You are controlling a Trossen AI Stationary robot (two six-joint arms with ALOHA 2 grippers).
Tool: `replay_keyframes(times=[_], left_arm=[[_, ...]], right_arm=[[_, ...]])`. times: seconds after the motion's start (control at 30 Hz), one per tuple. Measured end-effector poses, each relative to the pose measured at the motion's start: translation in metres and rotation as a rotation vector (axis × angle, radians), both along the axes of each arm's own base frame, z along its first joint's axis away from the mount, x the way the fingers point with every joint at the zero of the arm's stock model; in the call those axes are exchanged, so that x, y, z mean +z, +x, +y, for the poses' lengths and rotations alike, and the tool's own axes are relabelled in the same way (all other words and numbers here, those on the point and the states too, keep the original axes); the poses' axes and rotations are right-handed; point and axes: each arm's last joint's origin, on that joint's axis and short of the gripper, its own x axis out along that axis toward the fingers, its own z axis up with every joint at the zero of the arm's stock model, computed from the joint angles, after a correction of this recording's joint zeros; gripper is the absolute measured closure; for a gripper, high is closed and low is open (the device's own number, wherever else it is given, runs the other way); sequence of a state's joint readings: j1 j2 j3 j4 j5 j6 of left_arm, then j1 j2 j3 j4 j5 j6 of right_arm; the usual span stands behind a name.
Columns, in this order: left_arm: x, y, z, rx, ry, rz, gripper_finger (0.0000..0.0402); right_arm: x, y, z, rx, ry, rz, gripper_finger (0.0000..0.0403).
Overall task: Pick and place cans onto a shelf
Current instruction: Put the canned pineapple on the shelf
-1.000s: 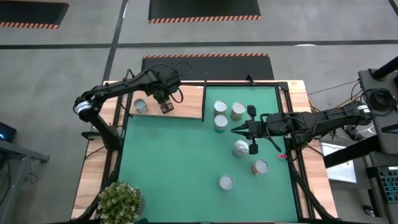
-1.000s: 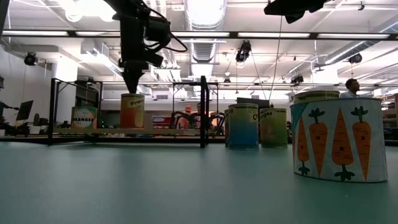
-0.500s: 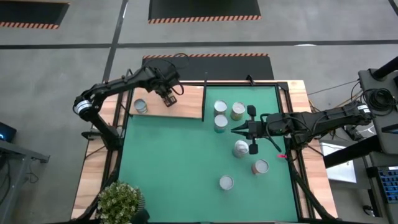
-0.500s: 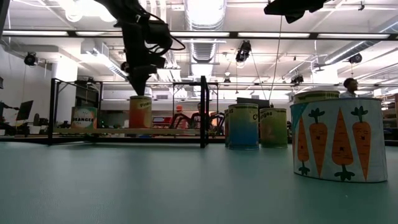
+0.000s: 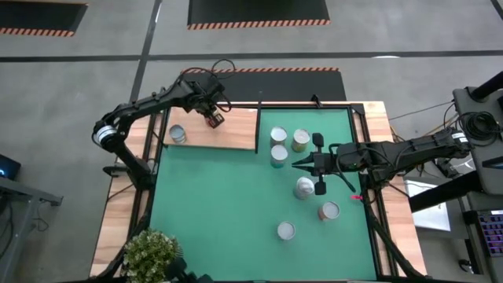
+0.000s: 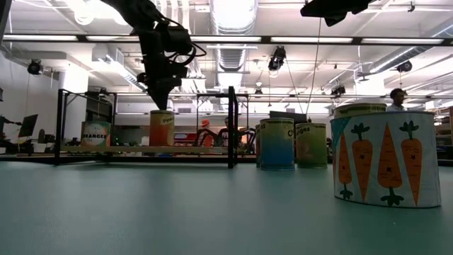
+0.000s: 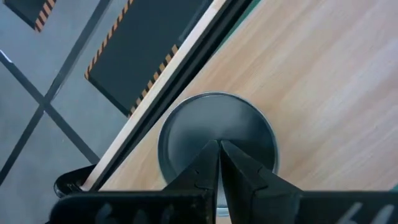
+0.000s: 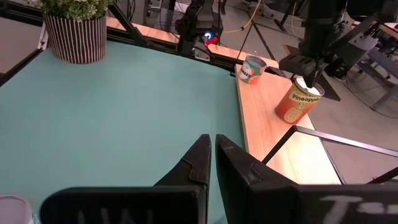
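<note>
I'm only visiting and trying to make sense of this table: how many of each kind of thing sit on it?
Cans: 8 (2 on the shelf, 6 on the green mat)
Shelf: 1
Potted plant: 1
Total: 10 things

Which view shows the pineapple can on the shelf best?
The right wrist view: the pineapple can shows its label and top. The low view shows its side, the left wrist view only its lid; the high view hides most of it.
</note>
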State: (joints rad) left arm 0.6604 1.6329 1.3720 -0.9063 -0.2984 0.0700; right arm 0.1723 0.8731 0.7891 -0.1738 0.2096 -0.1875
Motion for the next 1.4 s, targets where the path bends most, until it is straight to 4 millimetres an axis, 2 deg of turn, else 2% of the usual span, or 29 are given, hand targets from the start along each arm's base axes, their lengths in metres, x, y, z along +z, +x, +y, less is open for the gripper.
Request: replay_keyframes(times=[0.4,0.77,1.23,1.4], left_arm=[[0.002,-0.001,0.002,0.008,0.007,-0.001,0.0402],[-0.014,0.004,0.014,0.021,0.007,0.05,0.0401],[0.002,0.009,0.017,0.025,0.018,0.019,0.0402],[0.015,0.009,0.011,0.05,0.032,-0.02,0.0402]], right_arm=[[0.0,0.0,0.0,0.0,0.0,0.0,0.039],[0.0,0.0,0.0,-0.001,0.0,0.001,0.039],[0.0,0.0,0.0,-0.001,0.0,0.001,0.039],[0.0,0.0,0.0,0.002,-0.008,0.002,0.039]])
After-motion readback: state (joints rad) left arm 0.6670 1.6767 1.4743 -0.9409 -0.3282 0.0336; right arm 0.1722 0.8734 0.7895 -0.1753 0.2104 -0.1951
